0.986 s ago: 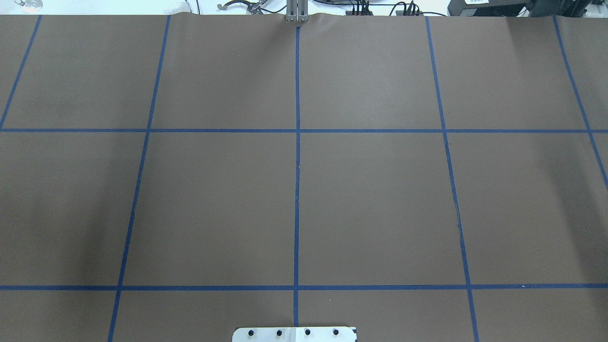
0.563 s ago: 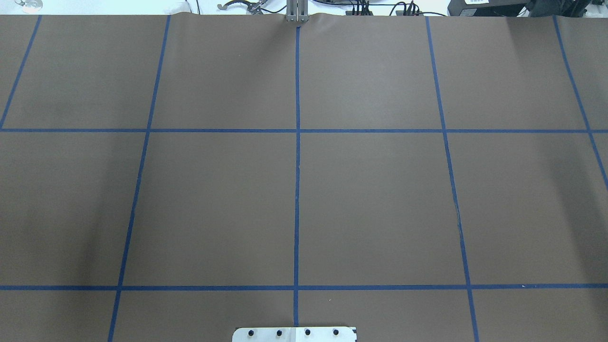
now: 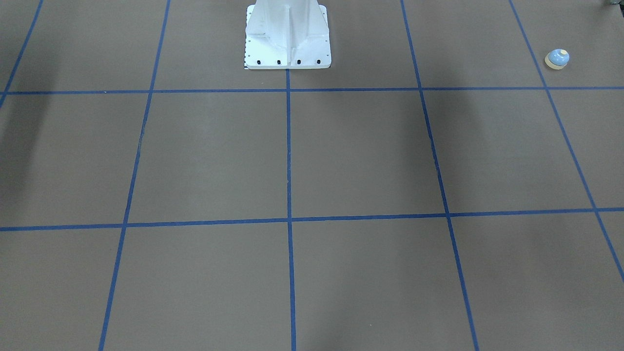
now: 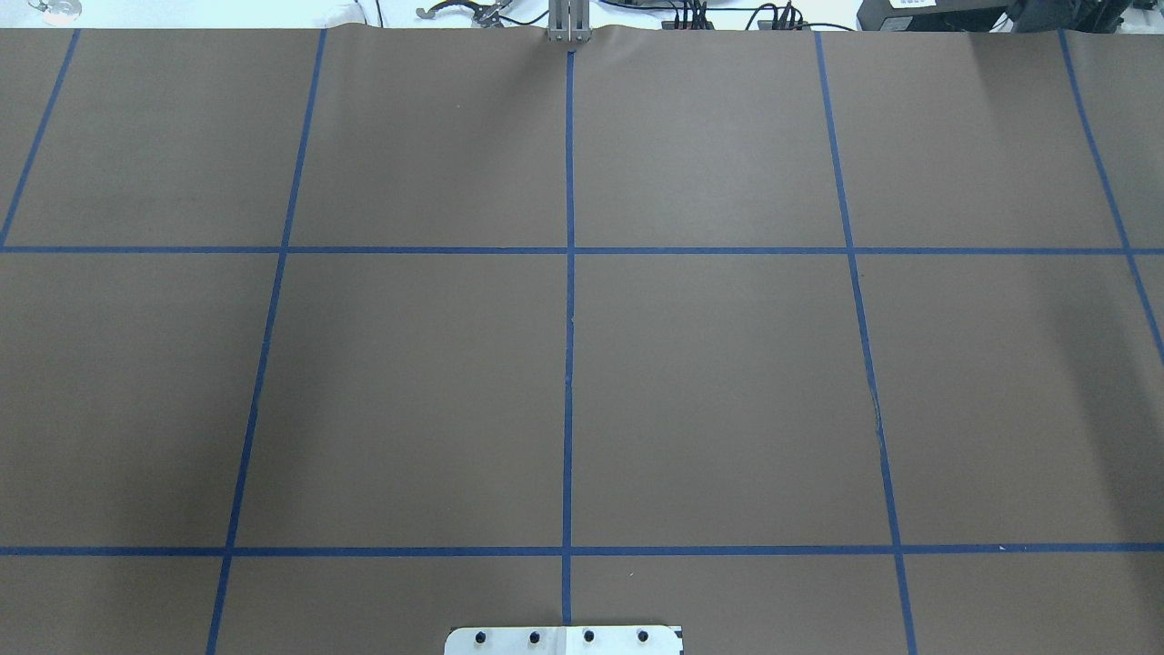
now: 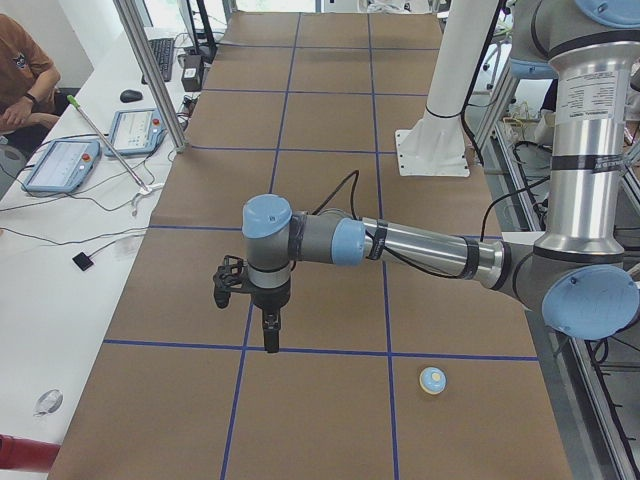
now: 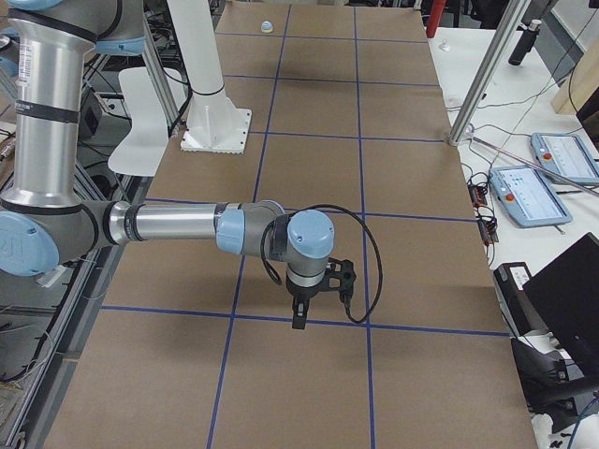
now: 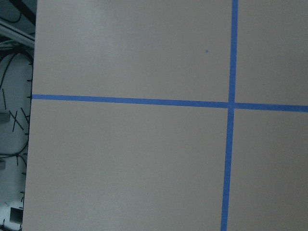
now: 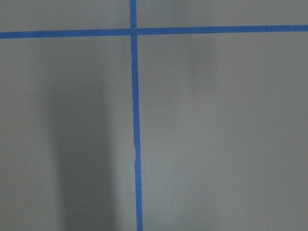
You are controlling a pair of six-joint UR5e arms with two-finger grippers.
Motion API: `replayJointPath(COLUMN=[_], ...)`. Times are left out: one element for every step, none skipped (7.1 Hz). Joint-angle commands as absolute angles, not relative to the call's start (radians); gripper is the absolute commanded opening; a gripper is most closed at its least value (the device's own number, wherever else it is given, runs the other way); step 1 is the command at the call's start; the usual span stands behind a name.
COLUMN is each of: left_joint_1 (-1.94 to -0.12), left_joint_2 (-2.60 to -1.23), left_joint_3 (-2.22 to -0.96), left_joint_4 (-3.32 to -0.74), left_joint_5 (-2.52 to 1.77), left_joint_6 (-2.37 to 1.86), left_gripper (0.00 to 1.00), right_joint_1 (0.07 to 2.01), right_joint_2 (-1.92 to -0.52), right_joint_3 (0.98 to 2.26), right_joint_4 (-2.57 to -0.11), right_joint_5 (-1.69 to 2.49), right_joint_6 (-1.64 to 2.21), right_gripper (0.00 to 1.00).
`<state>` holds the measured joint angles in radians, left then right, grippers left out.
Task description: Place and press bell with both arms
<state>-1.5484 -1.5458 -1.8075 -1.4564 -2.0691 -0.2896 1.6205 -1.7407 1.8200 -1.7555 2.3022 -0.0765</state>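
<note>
The bell (image 3: pixel 557 59) is a small light-blue dome on a cream base. It stands alone on the brown table, near the robot's side at its far left end. It also shows in the exterior left view (image 5: pixel 432 380) and, tiny, in the exterior right view (image 6: pixel 267 26). The left gripper (image 5: pixel 270 340) points down above the table, apart from the bell and further out across the table. The right gripper (image 6: pixel 299 320) points down over a blue tape line at the other end. Both show only in the side views, so I cannot tell if they are open or shut.
The white bolted pedestal (image 3: pixel 287 39) stands at the robot's edge of the table. Blue tape lines (image 4: pixel 569 364) divide the brown cover into squares. Tablets (image 5: pixel 60 165) and cables lie on the white side bench, where a person (image 5: pixel 20 75) sits.
</note>
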Motion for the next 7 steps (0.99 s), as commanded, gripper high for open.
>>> replayJointPath(left_joint_1=[-1.548, -1.548, -1.546, -1.545, -1.533, -1.519, -1.462], left_joint_2=[-1.534, -1.528, -1.508, -1.467, -1.419, -1.348, -1.304], left_joint_3=[-1.871, -1.865, -1.867, -1.891, -1.917, -1.986, -2.050], left_joint_4=[-1.451, -1.460, -1.460, -1.459, -1.460, -1.462, -1.460], left_joint_5=[-1.941, -1.944, -1.944, -1.934, -1.930, -1.904, -1.890], left_joint_6=[-0.525, -0.514, -0.525, -0.581, -0.656, -0.722, -0.838], left_gripper=[1.00, 1.00, 1.00, 1.00, 1.00, 1.00, 1.00], right_joint_1=[1.621, 1.620, 1.620, 1.620, 1.620, 1.618, 1.618], right_joint_2=[-1.761, -1.764, -1.764, -1.761, -1.756, -1.753, -1.755], right_joint_3=[1.797, 1.781, 1.776, 1.781, 1.782, 1.789, 1.787], right_joint_4=[-1.761, -1.755, -1.752, -1.752, -1.752, -1.753, -1.755], right_joint_5=[2.292, 2.292, 2.286, 2.242, 2.221, 2.221, 2.227], right_joint_6=[-0.077, -0.077, -0.078, -0.077, -0.077, -0.077, -0.078], right_gripper=[1.00, 1.00, 1.00, 1.00, 1.00, 1.00, 1.00])
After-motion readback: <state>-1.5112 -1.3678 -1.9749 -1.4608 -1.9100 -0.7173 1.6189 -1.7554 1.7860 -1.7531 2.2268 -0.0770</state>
